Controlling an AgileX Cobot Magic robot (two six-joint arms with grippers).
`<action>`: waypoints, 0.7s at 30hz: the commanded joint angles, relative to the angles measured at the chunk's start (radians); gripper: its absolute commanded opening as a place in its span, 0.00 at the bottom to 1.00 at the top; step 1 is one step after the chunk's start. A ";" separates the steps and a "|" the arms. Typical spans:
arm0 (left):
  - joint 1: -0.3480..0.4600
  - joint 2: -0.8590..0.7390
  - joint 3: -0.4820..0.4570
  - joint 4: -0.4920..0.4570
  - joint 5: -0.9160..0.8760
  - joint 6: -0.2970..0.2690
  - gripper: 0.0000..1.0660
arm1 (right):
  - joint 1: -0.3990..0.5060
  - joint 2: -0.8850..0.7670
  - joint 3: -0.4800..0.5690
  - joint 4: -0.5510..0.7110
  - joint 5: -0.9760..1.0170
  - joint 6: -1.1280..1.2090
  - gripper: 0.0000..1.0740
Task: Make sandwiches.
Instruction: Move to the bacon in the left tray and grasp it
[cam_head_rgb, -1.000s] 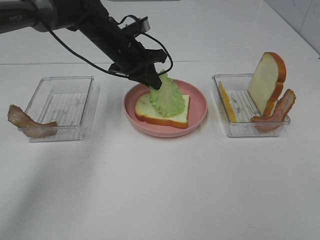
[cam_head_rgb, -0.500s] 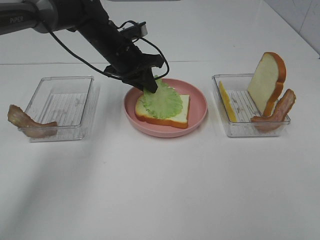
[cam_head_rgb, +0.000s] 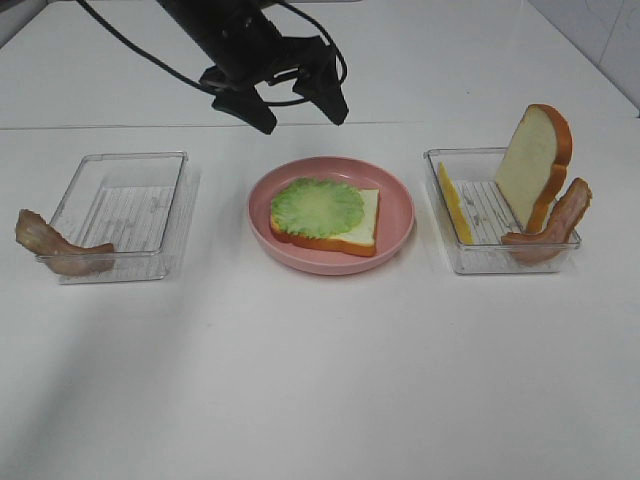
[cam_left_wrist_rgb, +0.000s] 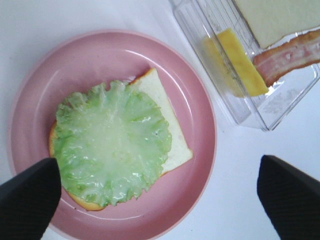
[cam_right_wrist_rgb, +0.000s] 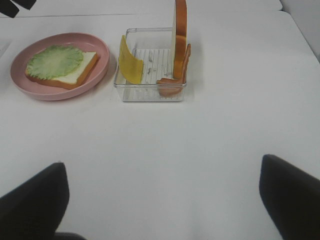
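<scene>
On the pink plate (cam_head_rgb: 400, 215) lies one bread slice (cam_head_rgb: 362, 215) with a green lettuce leaf (cam_head_rgb: 317, 207) flat on top of it. My left gripper (cam_head_rgb: 301, 117) hangs open above the plate's far side and holds nothing. In its wrist view the lettuce (cam_left_wrist_rgb: 112, 145) lies between and below the two black fingertips (cam_left_wrist_rgb: 27, 200). My right gripper (cam_right_wrist_rgb: 162, 202) is open over bare table in front of the right tray (cam_right_wrist_rgb: 150, 95). That tray holds a yellow cheese square (cam_head_rgb: 453, 205), an upright bread slice (cam_head_rgb: 535, 160) and a bacon strip (cam_head_rgb: 555, 225).
A clear tray (cam_head_rgb: 125, 215) stands left of the plate. A bacon strip (cam_head_rgb: 55, 250) hangs over its front left corner. The white table's back edge runs behind the left arm. The right arm does not show in the exterior high view.
The left gripper opened, let go of the lettuce and rose up and back from the plate. The leaf, held upright before, now lies flat on the bread.
</scene>
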 joint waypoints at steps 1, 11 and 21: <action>-0.001 -0.026 -0.023 0.052 0.074 -0.069 0.96 | -0.002 -0.021 0.000 -0.003 -0.003 -0.010 0.92; 0.011 -0.230 0.150 0.553 0.074 -0.186 0.94 | -0.002 -0.021 0.000 -0.003 -0.003 -0.010 0.92; 0.124 -0.478 0.503 0.570 0.074 -0.222 0.94 | -0.002 -0.021 0.000 -0.003 -0.003 -0.010 0.92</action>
